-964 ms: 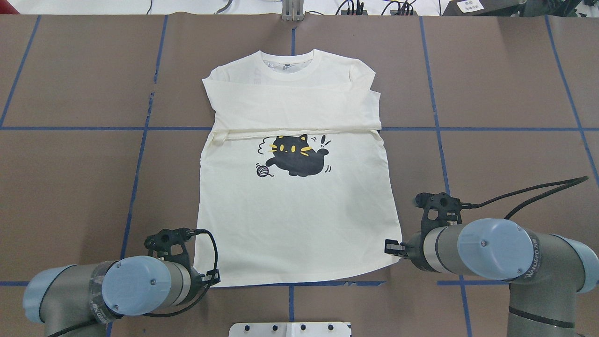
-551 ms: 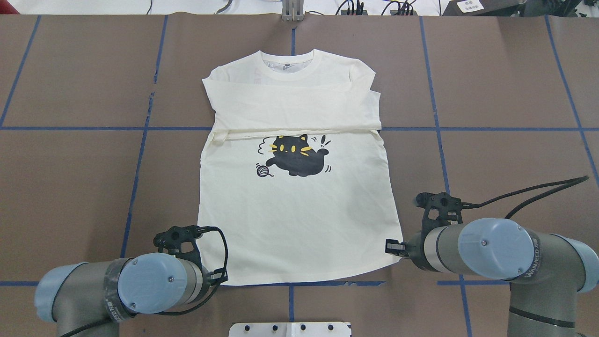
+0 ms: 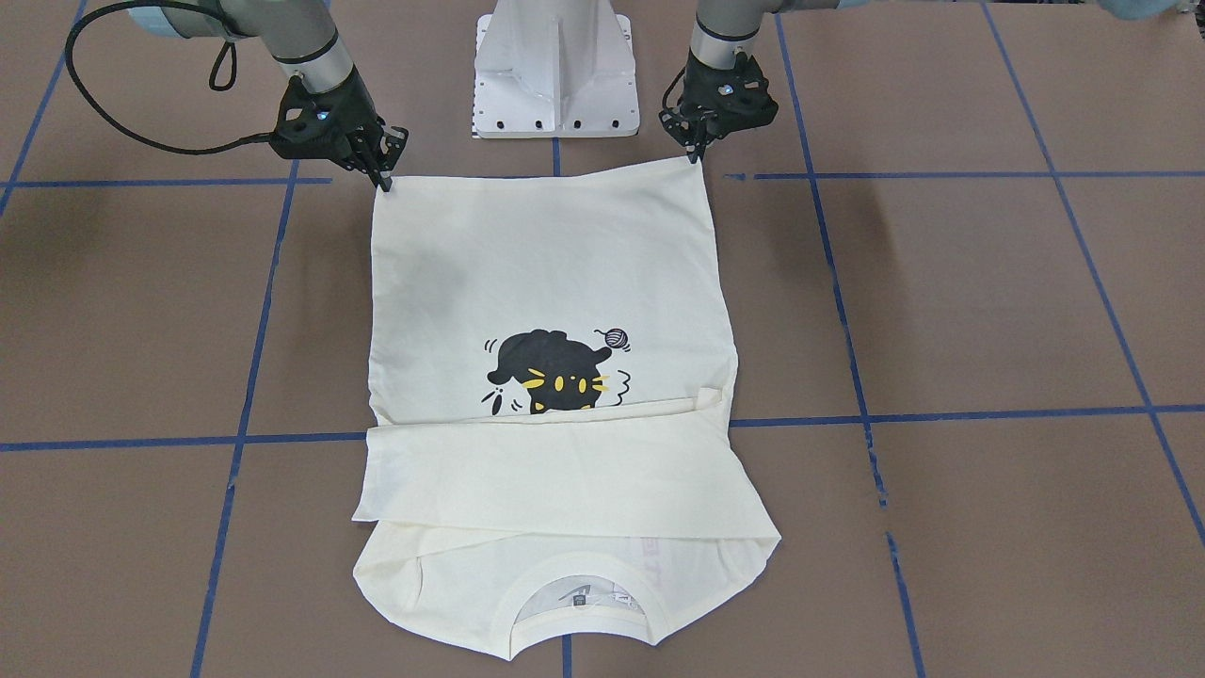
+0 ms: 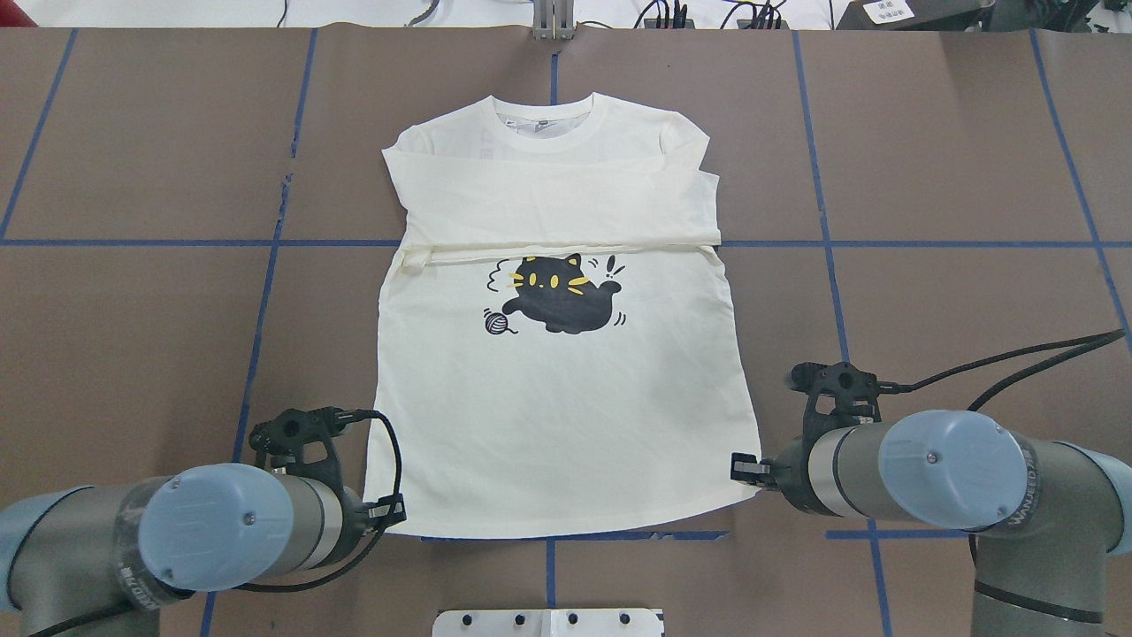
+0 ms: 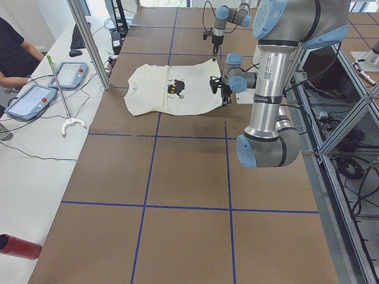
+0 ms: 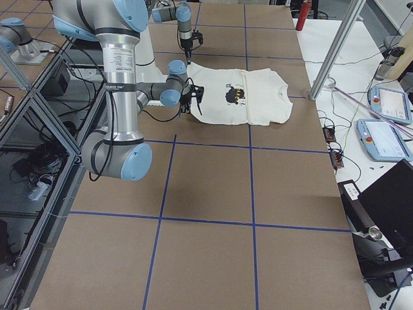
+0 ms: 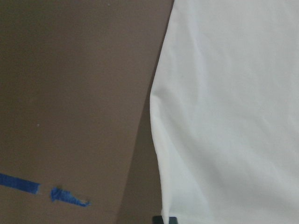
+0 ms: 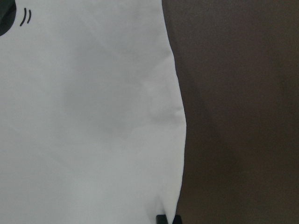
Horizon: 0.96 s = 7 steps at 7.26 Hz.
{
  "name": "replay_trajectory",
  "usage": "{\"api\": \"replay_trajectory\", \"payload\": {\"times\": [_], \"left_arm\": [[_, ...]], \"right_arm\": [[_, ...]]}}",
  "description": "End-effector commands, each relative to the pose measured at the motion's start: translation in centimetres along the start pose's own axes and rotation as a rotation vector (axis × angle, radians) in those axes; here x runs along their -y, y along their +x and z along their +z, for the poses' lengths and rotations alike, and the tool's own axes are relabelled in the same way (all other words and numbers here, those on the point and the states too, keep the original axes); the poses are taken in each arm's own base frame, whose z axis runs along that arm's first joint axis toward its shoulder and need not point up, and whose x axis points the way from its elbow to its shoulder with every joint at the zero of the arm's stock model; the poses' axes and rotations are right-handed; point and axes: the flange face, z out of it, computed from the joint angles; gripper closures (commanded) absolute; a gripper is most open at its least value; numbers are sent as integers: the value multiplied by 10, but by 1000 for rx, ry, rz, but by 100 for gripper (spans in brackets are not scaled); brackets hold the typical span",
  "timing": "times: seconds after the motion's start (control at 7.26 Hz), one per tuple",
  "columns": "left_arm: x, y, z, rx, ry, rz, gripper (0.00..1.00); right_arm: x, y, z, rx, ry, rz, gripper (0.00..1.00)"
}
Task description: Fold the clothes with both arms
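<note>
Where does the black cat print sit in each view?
Front-facing: cat print centre, upside down.
Overhead: cat print just above centre.
Exterior left: cat print upper middle, small.
Exterior right: cat print upper middle, small.
Left wrist: not in view.
Right wrist: cat print edge only, top-left corner.
Shared landmark: collar, beyond the print from the robot.

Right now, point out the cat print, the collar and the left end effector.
cat print (image 4: 557, 301): overhead view, black body.
collar (image 4: 600, 113): overhead view, ribbed band.
left end effector (image 3: 699, 153): front-facing view, between fingertips.
</note>
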Motion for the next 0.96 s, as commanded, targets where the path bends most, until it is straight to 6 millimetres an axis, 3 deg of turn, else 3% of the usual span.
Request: {"api": "replay_trajectory", "payload": {"times": [0.0, 0.14, 0.28, 0.41, 0.69, 0.83], "left_arm": [[-16, -11, -30, -40, -30, 51, 100], [-48, -7, -50, -78, -86, 114, 100], [-68, -7, -70, -96, -123, 172, 100], [-80, -9, -76, -89, -145, 192, 100], [-78, -13, -92, -113, -150, 192, 100], [-74, -9, -97, -128, -155, 187, 100]], "right_arm": [[-22, 13, -34, 23, -101, -11, 100], [-44, 16, -58, 45, -170, -34, 100], [-59, 14, -76, 68, -246, -31, 100], [-68, 19, -100, 87, -304, -41, 100], [-75, 15, -102, 98, -320, -55, 100], [-56, 12, -97, 108, -281, -42, 100]]}}
